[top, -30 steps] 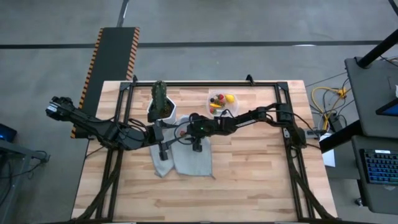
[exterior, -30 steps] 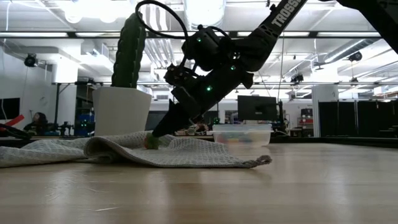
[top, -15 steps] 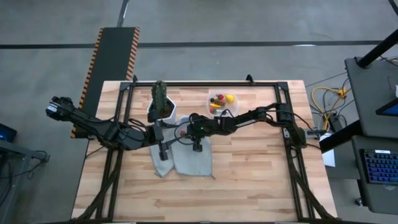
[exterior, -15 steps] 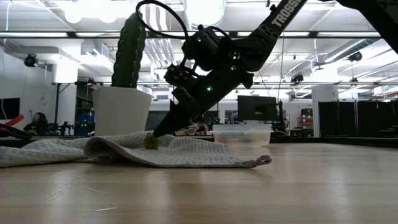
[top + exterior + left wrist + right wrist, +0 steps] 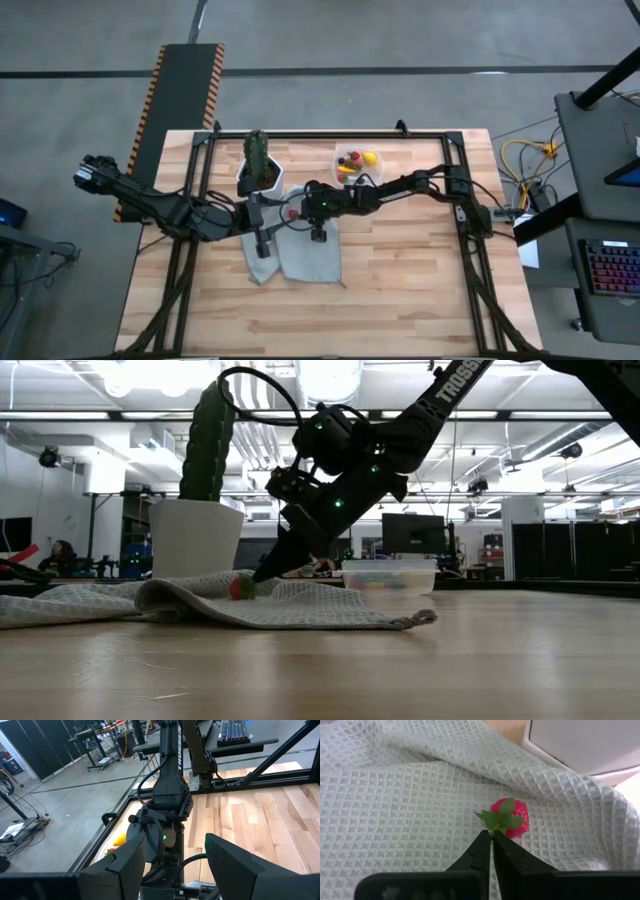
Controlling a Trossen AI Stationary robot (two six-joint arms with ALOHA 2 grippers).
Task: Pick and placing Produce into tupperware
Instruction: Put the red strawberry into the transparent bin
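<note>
i have the right gripper down on the grey waffle cloth, jaws pinched fully together, and all they have is the green leafy cap of the small red strawberry. in the low view the berry sits left of centre on the cloth, just in front of the white pot; the tupperware stands to its right, already holding other pieces.

i judge the berry to be very light, stiff and smooth, so it should lift easily, but a hold on the thin cap alone looks marginal; it may swing or slip out. taking the red body across its width would be safer.

the left gripper waits high above the cloth, jaws apart and empty.

compared with a second ago, the right jaws have closed, and in the low view the berry has turned, now showing red where it showed green.
</note>
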